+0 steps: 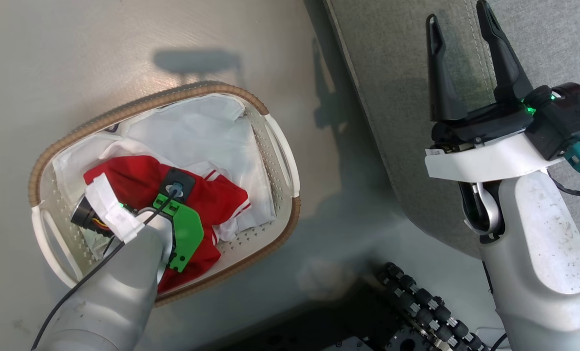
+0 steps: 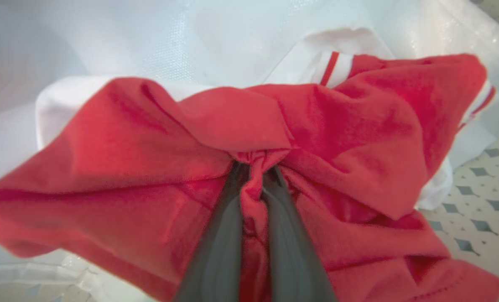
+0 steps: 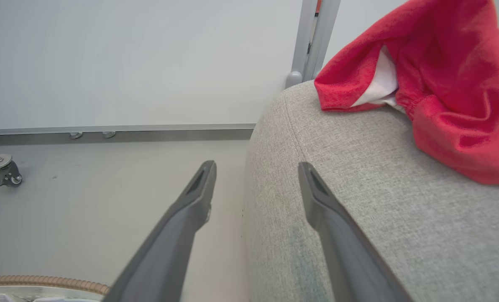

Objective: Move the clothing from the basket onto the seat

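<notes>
Your left pincer (image 2: 255, 178) stands closed. Its two dark fingers (image 2: 220, 235) are clamped on a gathered fold of the bright red soft fabric garment (image 2: 149, 138) with white striped trim. The fold is bunched near the fingertips, so the grip takes a ridge of cloth rather than a flat layer.

The garment lies in the oval white perforated plastic basket (image 1: 139, 103) with a brown woven-look rim, on top of the thin white sheet (image 1: 192, 131) that lines it. The left wrist view shows red cloth alone between the fingers. The underside of the pinch is hidden, so you cannot rule out a caught sheet. The basket stands on the pale floor (image 1: 75, 48), near the large grey fabric-upholstered seat (image 1: 397, 87).

Your right pincer (image 1: 458, 14) has its fingers wide apart and holds nothing. It hovers over the seat edge, clear of the route from basket to seat. A second bright red garment (image 3: 450, 84) lies on the seat near the rounded corner, so part of the task appears done.

The step in hand is the lift. Raise the left arm until the trailing cloth clears the basket rim.
</notes>
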Controlling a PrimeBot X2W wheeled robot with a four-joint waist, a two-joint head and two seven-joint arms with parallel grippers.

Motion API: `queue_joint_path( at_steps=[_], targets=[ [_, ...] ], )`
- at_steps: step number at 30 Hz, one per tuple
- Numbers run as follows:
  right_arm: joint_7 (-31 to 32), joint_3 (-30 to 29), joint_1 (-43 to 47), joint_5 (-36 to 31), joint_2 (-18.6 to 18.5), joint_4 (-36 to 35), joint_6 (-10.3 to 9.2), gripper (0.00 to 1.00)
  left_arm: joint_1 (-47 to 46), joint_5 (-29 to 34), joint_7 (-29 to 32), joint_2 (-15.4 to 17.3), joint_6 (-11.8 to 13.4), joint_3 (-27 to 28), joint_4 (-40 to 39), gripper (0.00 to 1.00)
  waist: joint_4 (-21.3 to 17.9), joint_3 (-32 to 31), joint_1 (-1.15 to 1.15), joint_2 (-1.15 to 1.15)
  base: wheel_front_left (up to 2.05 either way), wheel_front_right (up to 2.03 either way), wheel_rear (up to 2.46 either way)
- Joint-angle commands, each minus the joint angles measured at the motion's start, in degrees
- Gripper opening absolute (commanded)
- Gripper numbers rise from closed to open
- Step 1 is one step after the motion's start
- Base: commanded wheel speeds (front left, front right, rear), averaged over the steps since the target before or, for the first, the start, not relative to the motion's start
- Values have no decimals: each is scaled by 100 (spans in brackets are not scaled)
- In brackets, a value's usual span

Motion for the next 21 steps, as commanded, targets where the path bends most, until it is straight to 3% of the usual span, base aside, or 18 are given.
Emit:
queue_joint_path(
  at_steps=[1,11,21],
  targets=[
    [-9,-6,15,-32,-11,26,-8,100,86,-76,-97,3,-23,-3,18,0,72,-107,0,0,0,0,0],
    [-9,-47,211,-235,-14,258,-8,100,325,-392,-1009,-178,-304,105,-229,0,449,-866,0,0,0,0,0],
    [-9,-211,742,-534,-15,663,-8,100,711,-359,-1294,-166,-418,20,-1082,0,919,-2083,0,0,0,0,0]
  ],
)
